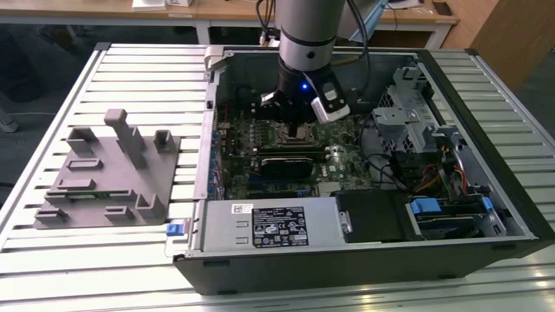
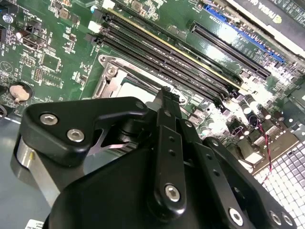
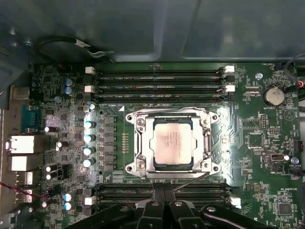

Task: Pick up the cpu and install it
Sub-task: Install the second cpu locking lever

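Observation:
The cpu point(image 3: 172, 143), a thin square chip with a pale silvery top, lies flat inside the metal-framed socket point(image 3: 138, 143) on the green motherboard point(image 3: 257, 143). A corner of the cpu point(image 2: 138, 90) shows past the black finger in the second wrist view. My gripper point(image 3: 164, 191) hovers beside the socket, its two black fingers pressed together with nothing between them. In the exterior view the gripper point(image 1: 295, 123) hangs low inside the open computer case point(image 1: 485, 97), right over the socket area.
Memory slots point(image 3: 159, 81) run along both sides of the socket. A graphics card point(image 1: 290, 162), power supply point(image 1: 269, 224) and drive cage point(image 1: 407, 110) crowd the case. A grey plastic fixture point(image 1: 104, 175) stands on the slatted table at the exterior view's left.

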Motion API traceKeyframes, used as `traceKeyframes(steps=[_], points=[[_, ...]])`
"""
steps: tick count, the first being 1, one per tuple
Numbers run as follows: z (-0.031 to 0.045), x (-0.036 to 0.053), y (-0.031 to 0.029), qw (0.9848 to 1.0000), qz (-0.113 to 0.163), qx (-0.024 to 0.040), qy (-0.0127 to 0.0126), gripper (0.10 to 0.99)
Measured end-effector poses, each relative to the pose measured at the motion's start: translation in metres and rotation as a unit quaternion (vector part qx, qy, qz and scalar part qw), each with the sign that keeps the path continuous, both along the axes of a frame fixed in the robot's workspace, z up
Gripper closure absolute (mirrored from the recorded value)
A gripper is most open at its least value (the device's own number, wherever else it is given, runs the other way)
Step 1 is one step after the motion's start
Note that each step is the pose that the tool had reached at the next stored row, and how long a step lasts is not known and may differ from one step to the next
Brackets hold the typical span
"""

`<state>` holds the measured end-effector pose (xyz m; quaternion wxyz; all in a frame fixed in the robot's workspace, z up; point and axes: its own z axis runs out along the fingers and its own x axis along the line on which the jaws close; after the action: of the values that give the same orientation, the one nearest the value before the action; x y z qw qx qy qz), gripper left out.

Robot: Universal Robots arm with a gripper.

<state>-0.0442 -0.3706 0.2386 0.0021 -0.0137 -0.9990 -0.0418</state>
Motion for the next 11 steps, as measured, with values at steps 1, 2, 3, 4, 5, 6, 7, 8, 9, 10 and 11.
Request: traceKeyframes(steps=[1,2,3,4,5,6,7,8,9,10,11], points=[[-0.0001,0.0000,0.0000,1.0000,0.000,0.0001,0.0000,0.980],[-0.0002,0.0000,0.0000,1.0000,0.000,0.0002,-0.0001,0.980],[-0.0006,0.0000,0.0001,1.0000,0.000,0.0003,-0.0001,0.980],[-0.0012,0.0000,0.0001,1.0000,0.000,0.0004,-0.0002,0.980],[-0.0018,0.0000,0.0001,1.0000,0.000,0.0003,-0.0001,0.980],[-0.0026,0.0000,0.0000,1.0000,0.000,0.0002,-0.0001,0.980],[-0.0035,0.0000,0.0000,1.0000,0.000,0.0002,-0.0001,0.980],[-0.0044,-0.0001,-0.0001,1.0000,0.000,0.0002,-0.0001,0.980],[-0.0052,-0.0001,-0.0002,1.0000,0.000,0.0002,-0.0001,0.980],[-0.0060,-0.0001,-0.0004,1.0000,0.000,0.0002,-0.0001,0.980],[-0.0065,-0.0002,-0.0005,1.0000,0.000,0.0002,-0.0001,0.980]])
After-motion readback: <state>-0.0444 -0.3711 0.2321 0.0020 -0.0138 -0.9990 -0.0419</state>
